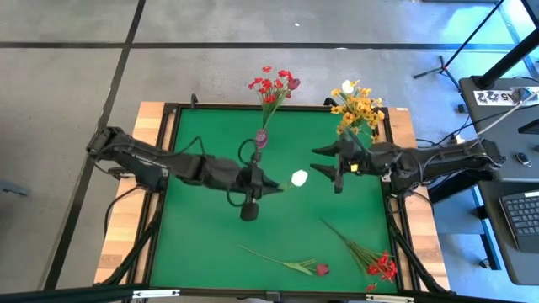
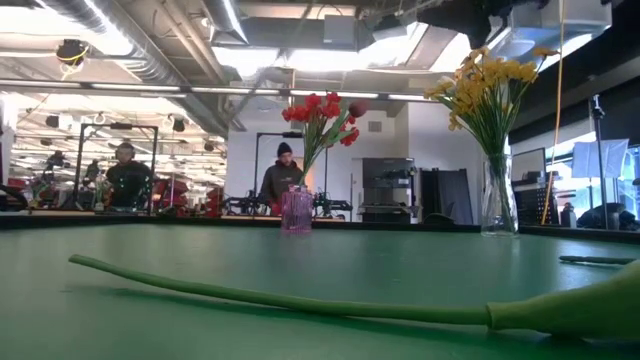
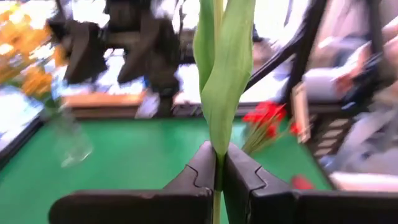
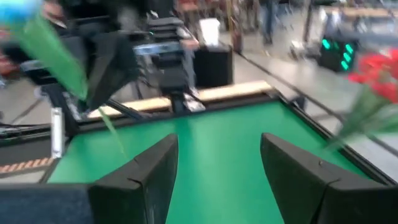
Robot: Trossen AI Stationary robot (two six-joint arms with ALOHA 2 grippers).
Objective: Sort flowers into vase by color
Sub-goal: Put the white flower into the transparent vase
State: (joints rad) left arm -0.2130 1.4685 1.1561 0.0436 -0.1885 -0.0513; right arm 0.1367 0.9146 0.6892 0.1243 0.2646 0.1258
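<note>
L gripper (image 1: 271,188) mid-counter, pinching white-bud flower (image 1: 299,178) by its stem. R gripper (image 1: 327,165) just beside bud, fingers spread, holding nothing.

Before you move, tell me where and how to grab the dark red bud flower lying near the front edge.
Take the dark red bud flower by its bare stem, from straight above, fingers across it. It lies flat and alone there; the bud end is bulkier.
</note>
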